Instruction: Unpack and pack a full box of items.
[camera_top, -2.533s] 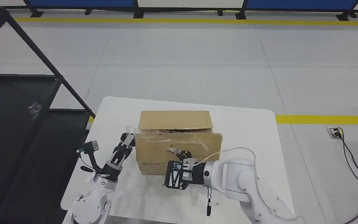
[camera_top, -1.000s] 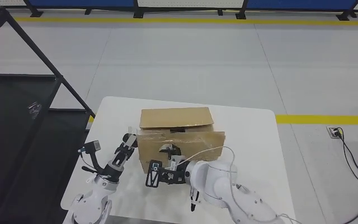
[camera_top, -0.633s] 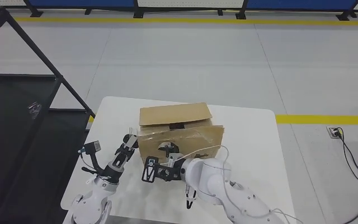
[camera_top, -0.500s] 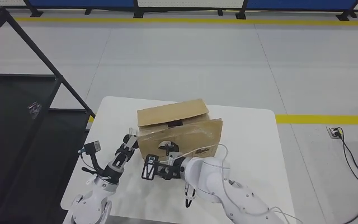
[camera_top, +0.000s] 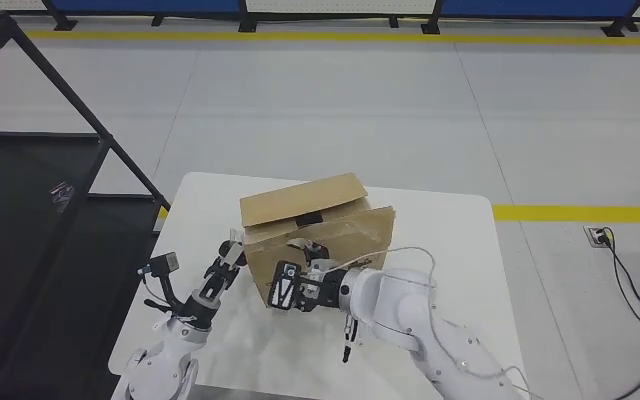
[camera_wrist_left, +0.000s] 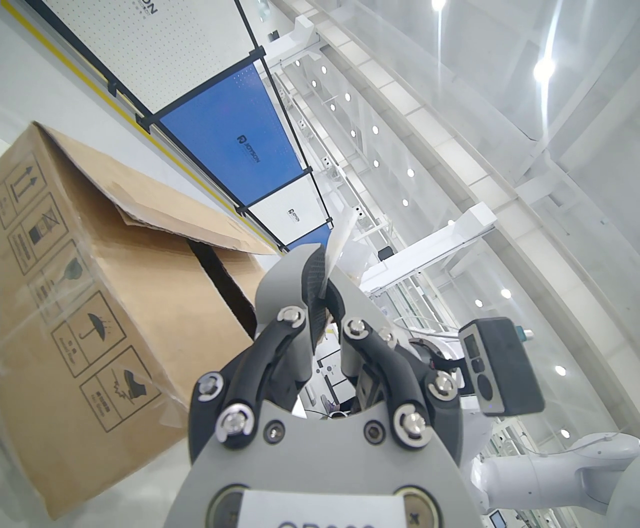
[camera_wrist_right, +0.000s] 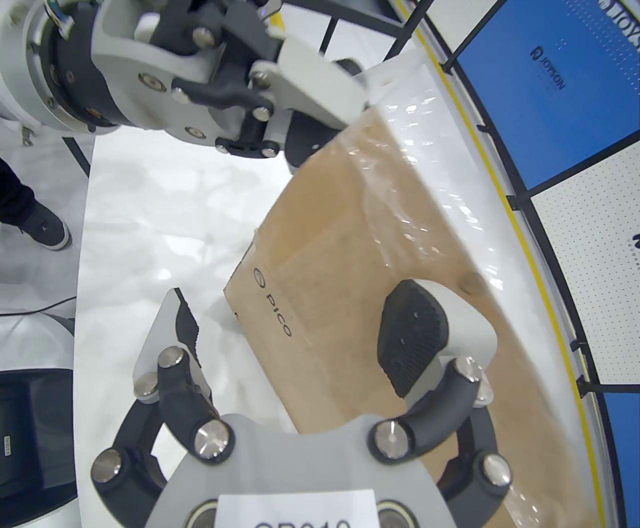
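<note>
Our left gripper (camera_wrist_left: 320, 280), closed tight on a strip of clear tape (camera_wrist_left: 341, 234) at the corner of the cardboard box (camera_top: 300, 200) on the white table (camera_top: 440, 230), seems set to peel the seal, while our right gripper (camera_wrist_right: 295, 305), wide open and empty, straddles its near edge, likely to steady it.

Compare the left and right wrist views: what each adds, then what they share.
Left wrist view: the cardboard box with handling symbols and the dark gap under its flap. Right wrist view: the right gripper, open, one finger over the box, the other over the table. Shared: the box and the left gripper shut on a clear tape strip.
</note>
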